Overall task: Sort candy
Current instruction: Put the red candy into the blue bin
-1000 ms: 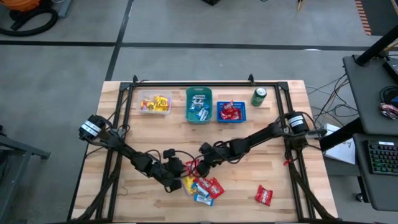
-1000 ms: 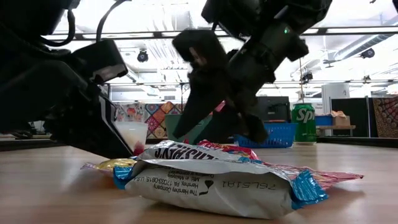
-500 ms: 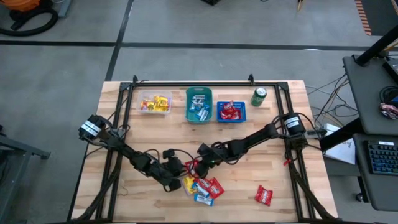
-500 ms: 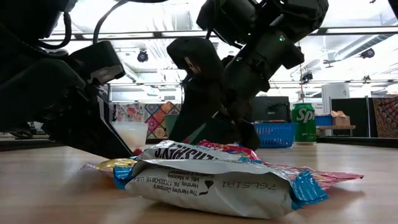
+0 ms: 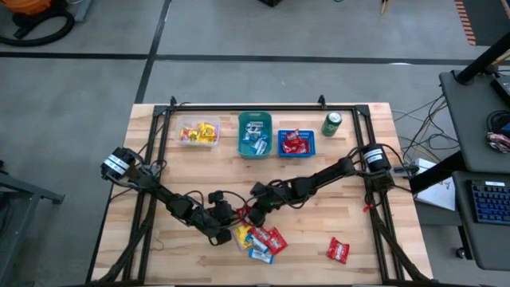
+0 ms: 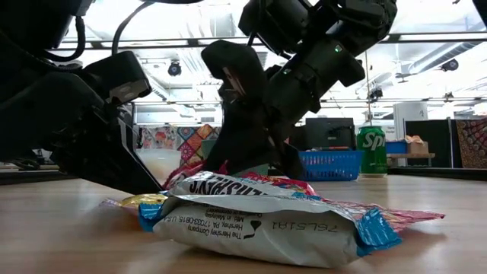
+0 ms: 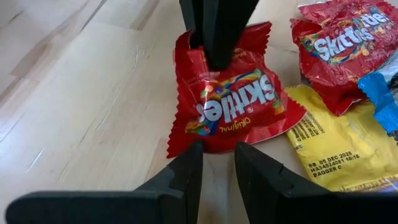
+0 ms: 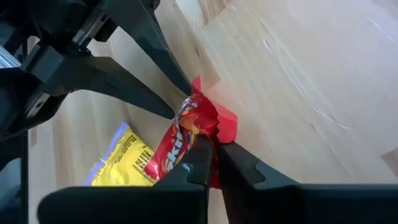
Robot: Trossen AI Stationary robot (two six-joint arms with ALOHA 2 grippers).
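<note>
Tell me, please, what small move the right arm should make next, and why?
Probably lift straight up a little. The right gripper has shut on the edge of the red Skittles packet, which still lies on the table with the left gripper closed on its other edge, so raising it clears the pile.

Three bins sit in a row along the far edge of the table [image 5: 167, 159], left bin [image 5: 198, 132], middle bin [image 5: 255, 134], right bin [image 5: 296, 143], each with candy in it, and the can [image 5: 331, 123] is just right of them. Down near the front middle there's a loose candy pile [image 5: 259, 239], with one lone packet [image 5: 338, 250] well off to its right. The two grippers meet just behind that pile from opposite sides, left gripper [image 5: 230, 226] and right gripper [image 5: 249, 215], over one candy packet [image 7: 233, 109] lying on the table.
</note>
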